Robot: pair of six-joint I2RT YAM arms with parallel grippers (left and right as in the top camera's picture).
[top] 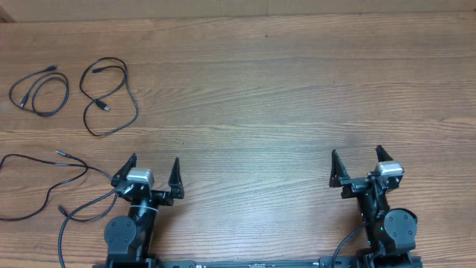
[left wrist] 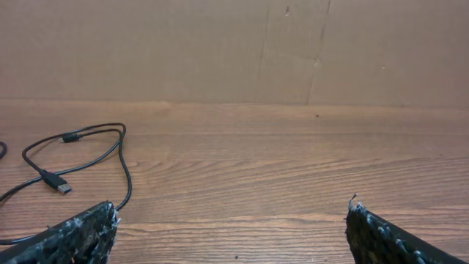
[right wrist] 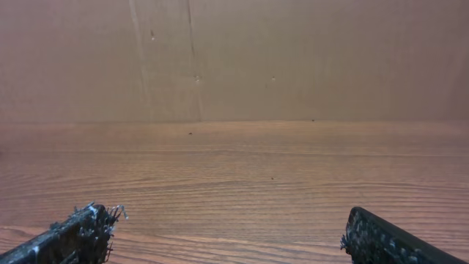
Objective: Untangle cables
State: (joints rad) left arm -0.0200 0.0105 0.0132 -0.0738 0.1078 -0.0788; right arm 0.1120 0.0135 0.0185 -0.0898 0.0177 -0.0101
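Three thin black cables lie on the left part of the wooden table (top: 253,97), each apart from the others. A small coiled cable (top: 41,93) lies at the far left. A larger looped cable (top: 111,97) lies beside it and also shows in the left wrist view (left wrist: 121,158). A third cable (top: 74,163) sprawls from the left edge towards my left gripper (top: 155,160). My left gripper (left wrist: 231,220) is open and empty, just right of that cable. My right gripper (top: 357,156) is open and empty at the front right, and its wrist view (right wrist: 231,220) shows only bare wood and the cardboard wall.
A brown cardboard wall (left wrist: 293,51) stands along the far edge of the table. Thicker black wires (top: 349,242) run from the arm bases at the front edge.
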